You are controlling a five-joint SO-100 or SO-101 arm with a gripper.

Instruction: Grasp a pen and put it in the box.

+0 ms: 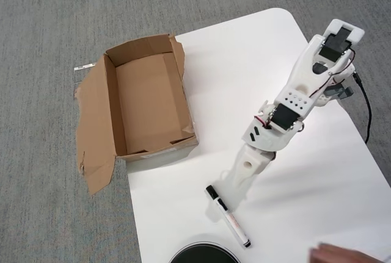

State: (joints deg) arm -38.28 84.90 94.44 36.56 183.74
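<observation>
Overhead view, single arm. The pen (228,216) lies flat on the white table (244,61) near its 6 o'clock edge, long axis running from about 10 o'clock (black cap) to 4 o'clock (small black tip), white barrel with dark print between. The end effector (221,194) reaches in from the arm base at the table's 2 o'clock side and points toward 7 o'clock; its white tip sits just short of the cap end of the pen, with a gap of table between them in this view. Height above the pen cannot be read from straight above, so contact is not confirmed. Finger opening: cannot tell, as the fingers are seen end-on under the white housing and no gap is visible. The approach line and the pen axis cross at a fair angle rather than running parallel, which should favour closing across the barrel, if the fingers are oriented that way. The box (149,101) stands at the table's 9 o'clock edge, open top up, interior empty, with one wide flap (95,129) splayed flat on its 9 o'clock long side; it lies at about 10 to 11 o'clock from the pen, well apart. A dark round object (201,254) is cut off at the picture's 6 o'clock edge, just beside the pen's tip end. Judgement: step in hand is the grasp approach; pen not yet lifted, carry to box remains.
</observation>
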